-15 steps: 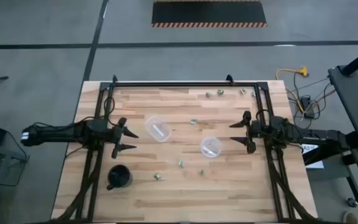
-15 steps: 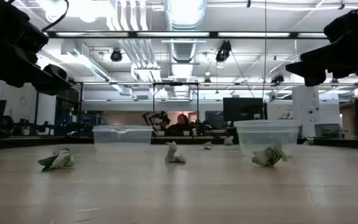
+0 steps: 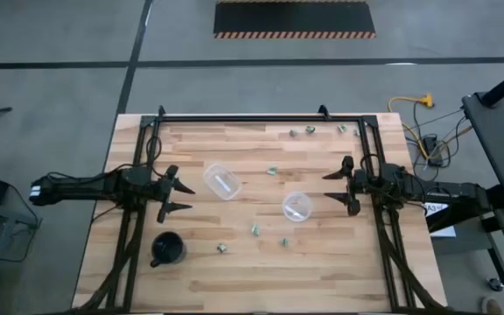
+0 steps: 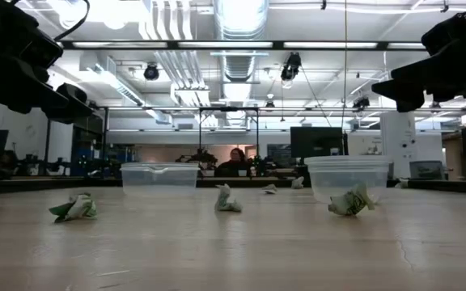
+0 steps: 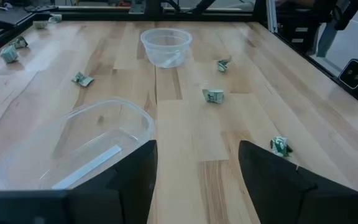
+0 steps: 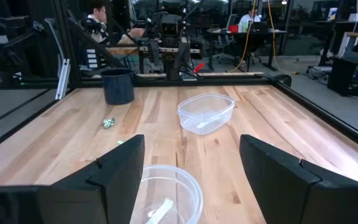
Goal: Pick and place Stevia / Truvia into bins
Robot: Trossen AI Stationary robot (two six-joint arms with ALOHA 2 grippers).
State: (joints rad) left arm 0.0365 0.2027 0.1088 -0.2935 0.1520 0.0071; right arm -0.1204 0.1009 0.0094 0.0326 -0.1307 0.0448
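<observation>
Two clear bins stand on the wooden table: one (image 3: 221,181) just in front of my left gripper (image 3: 180,194), the other (image 3: 297,206) near my right gripper (image 3: 335,186). Several small crumpled green-and-white Stevia packets lie loose on the wood: one (image 3: 272,171) between the bins, three toward the near edge (image 3: 255,230) (image 3: 283,241) (image 3: 221,248), and several by the far rail (image 3: 310,130). Both grippers hover above the table, open, with nothing between their fingers. The left wrist view shows the near bin (image 5: 73,149) and the far one (image 5: 166,46).
A black cup (image 3: 167,249) stands near the table's left front, below my left arm. A black metal frame (image 3: 261,118) runs along the far edge and both sides. Three packets lie between the bins and the near edge. A person sits in the room beyond (image 4: 237,162).
</observation>
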